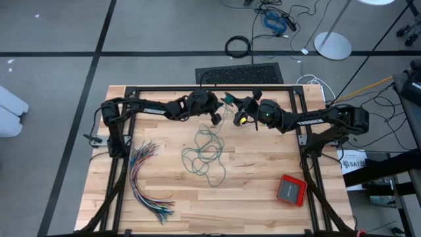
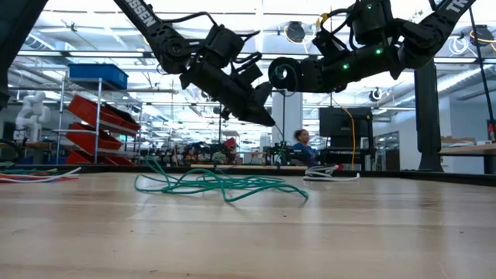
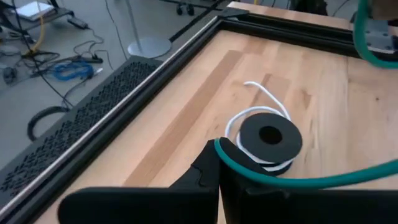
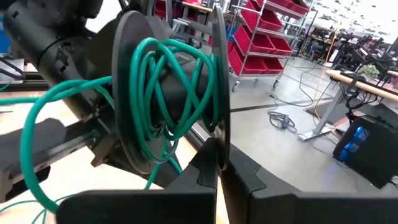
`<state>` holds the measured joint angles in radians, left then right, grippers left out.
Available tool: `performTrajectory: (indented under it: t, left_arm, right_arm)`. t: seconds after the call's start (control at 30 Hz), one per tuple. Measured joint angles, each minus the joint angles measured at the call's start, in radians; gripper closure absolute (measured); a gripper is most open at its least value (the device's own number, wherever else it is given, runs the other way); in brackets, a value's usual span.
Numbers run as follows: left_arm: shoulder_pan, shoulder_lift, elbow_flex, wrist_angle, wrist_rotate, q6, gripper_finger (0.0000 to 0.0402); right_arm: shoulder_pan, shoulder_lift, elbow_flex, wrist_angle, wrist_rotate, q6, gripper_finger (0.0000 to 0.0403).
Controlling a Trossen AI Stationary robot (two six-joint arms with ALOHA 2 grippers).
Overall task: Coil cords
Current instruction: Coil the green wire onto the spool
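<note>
A teal cord is partly wound on a black two-disc spool (image 4: 168,93), which my right gripper (image 4: 217,167) holds above the table's far middle, shut on it. The rest of the cord lies as a loose heap (image 1: 204,153) on the wood, also seen in the low view (image 2: 221,184). My left gripper (image 3: 219,155) hangs beside the spool, slanting down, shut on a stretch of the teal cord (image 3: 292,183). In the high view, my left gripper (image 1: 216,113) and right gripper (image 1: 240,116) nearly meet. A second black spool (image 3: 268,140) with white cord loops lies flat on the table. My left gripper pinches the teal cord (image 3: 219,147) between its two fingers, which lie across it and slant down toward the right. The cord there is lifted clear and curves away to one side. My right gripper pinches the rim of one spool disc (image 4: 219,138) between its fingers, coming level. The spool is clear of the table, its discs upright and its hub level.
A fanned bundle of many-coloured wires (image 1: 146,179) lies at the table's left. An orange-red box (image 1: 291,189) sits near the right front. Black frame rails (image 1: 197,89) border the table's far edge and sides. Bare wood lies in front of the cord heap.
</note>
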<state>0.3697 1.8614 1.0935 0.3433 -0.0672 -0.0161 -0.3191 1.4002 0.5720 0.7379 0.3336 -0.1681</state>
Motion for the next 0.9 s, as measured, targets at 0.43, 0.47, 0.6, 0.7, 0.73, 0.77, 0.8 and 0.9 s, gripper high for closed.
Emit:
performTrajectory:
  t: [0.43, 0.47, 0.6, 0.7, 0.73, 0.77, 0.8, 0.9]
  left_arm:
    - [-0.041, -0.041, 0.000, 0.006, -0.009, 0.089, 0.0402]
    - [-0.046, -0.052, 0.000, 0.005, -0.017, 0.103, 0.0402]
    - [-0.071, -0.104, 0.001, 0.011, -0.087, 0.148, 0.0402]
    - [-0.085, -0.139, 0.001, 0.008, -0.116, 0.167, 0.0402]
    - [-0.089, -0.149, 0.001, 0.010, -0.121, 0.178, 0.0402]
    - [-0.092, -0.161, 0.001, 0.006, -0.126, 0.185, 0.0402]
    - [-0.095, -0.172, 0.001, 0.009, -0.130, 0.188, 0.0402]
    - [-0.107, -0.197, 0.002, 0.014, -0.132, 0.190, 0.0402]
  right_arm:
    - [0.000, 0.000, 0.000, -0.005, 0.000, 0.010, 0.0403]
    - [0.000, 0.000, 0.000, -0.007, 0.000, 0.010, 0.0403]
    - [0.000, 0.000, 0.000, -0.009, 0.000, 0.009, 0.0403]
    - [0.000, 0.000, 0.000, -0.007, -0.001, 0.008, 0.0403]
    - [0.000, 0.000, 0.000, -0.007, -0.001, 0.008, 0.0403]
    - [0.000, 0.000, 0.000, -0.008, -0.001, 0.008, 0.0403]
    - [0.000, 0.000, 0.000, -0.008, 0.000, 0.008, 0.0403]
    - [0.000, 0.000, 0.000, -0.008, -0.001, 0.008, 0.0403]
